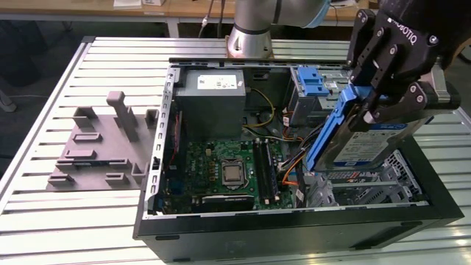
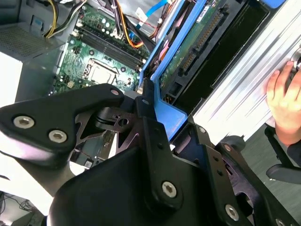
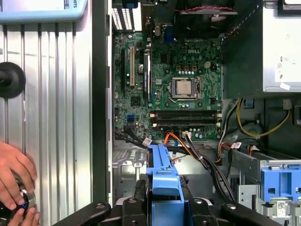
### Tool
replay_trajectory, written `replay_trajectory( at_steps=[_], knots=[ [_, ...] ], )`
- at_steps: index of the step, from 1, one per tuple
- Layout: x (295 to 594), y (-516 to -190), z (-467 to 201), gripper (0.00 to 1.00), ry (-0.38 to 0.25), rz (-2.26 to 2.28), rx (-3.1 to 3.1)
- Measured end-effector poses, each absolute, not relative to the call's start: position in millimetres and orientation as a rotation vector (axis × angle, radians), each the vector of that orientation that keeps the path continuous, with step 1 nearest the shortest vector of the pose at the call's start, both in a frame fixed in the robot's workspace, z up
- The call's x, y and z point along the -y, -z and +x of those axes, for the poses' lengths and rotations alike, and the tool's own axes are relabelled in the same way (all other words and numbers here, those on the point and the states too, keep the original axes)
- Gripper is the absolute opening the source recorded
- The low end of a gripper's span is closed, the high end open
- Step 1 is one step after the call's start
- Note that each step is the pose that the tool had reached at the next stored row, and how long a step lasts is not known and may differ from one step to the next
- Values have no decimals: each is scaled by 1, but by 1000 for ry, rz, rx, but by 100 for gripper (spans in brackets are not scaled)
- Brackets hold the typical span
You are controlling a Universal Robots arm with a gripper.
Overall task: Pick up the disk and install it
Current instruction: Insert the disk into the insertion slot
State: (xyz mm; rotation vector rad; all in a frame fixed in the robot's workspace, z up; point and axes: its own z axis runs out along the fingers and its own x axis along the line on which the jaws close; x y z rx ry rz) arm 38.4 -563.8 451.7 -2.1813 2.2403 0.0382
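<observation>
Carrying the disk point(image 1: 364, 148) to its bay, by my reading: your gripper point(image 1: 389, 107) is clamped on its blue bracket, tilted above the drive cage point(image 1: 368, 185) at the exterior view's right of the open case point(image 1: 294, 223) — not yet seated. Seating calls for squaring the tilt to the cage. Count: one disk, one gripper, one case — perhaps one hand point(image 3: 14, 174).

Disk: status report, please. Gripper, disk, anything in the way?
Gripper shut on disk. Disk tilted, over cage in open case. Loose cables beside cage; hand on table outside case.
</observation>
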Motion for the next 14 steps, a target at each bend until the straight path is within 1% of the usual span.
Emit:
replay_trajectory(
  at_steps=[14],
  knots=[
    [566, -447, 53, 36, -38, -2181, -2240]
  ],
)
